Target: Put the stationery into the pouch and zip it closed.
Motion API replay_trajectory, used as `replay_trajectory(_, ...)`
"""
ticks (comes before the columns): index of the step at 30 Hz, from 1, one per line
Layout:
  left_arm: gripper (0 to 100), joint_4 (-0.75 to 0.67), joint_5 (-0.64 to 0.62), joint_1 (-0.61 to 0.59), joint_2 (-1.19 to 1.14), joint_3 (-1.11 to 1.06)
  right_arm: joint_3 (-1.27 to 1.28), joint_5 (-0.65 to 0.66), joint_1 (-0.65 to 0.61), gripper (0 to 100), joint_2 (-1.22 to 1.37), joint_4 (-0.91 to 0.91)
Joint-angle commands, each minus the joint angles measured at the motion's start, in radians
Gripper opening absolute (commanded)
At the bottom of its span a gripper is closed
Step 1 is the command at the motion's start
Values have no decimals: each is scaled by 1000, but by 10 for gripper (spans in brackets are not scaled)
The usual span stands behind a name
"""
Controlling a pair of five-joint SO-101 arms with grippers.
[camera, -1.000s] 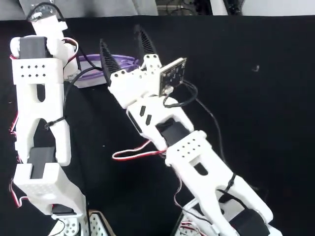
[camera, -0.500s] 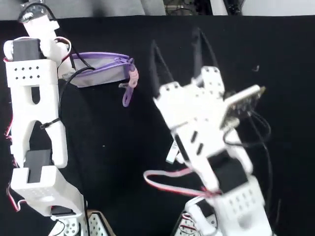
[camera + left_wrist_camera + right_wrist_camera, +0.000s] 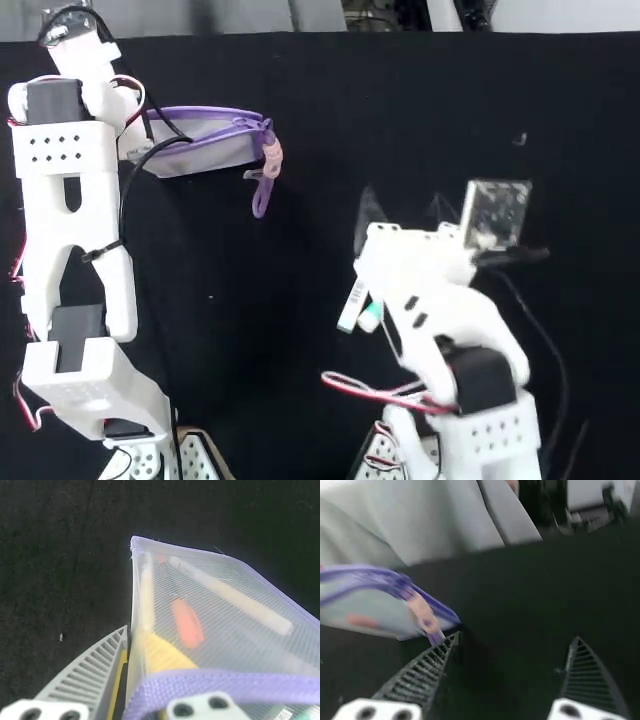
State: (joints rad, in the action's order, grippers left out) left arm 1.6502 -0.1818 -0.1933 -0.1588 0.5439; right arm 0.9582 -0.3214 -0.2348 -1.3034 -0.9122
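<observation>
The left pincer (image 3: 129, 636) pinches the pouch (image 3: 215, 625) at one end; an orange item (image 3: 186, 622) and a white pen (image 3: 230, 597) lie inside it. The right pincer (image 3: 515, 641), spread and empty, hangs well apart from the pouch, beyond its zip pull (image 3: 266, 168).

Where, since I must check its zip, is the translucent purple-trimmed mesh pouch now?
The translucent purple-trimmed mesh pouch is far left in the high view, clamped in the left claw, pink-purple zip pull dangling.
</observation>
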Motion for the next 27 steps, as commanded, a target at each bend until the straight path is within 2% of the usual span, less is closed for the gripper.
replay_trajectory(1,30,-9,-3,-31,-14,-24,5,-25,-5,304,131,-26)
replay_trajectory(8,30,-8,-3,-31,-14,-25,-38,-44,-58,304,521,-41)
replay_trajectory(15,30,-15,-3,-30,-14,-48,-136,-238,-112,304,885,-44)
replay_trajectory(27,30,-15,-3,-30,-14,-50,-200,-256,-130,304,1109,-37)
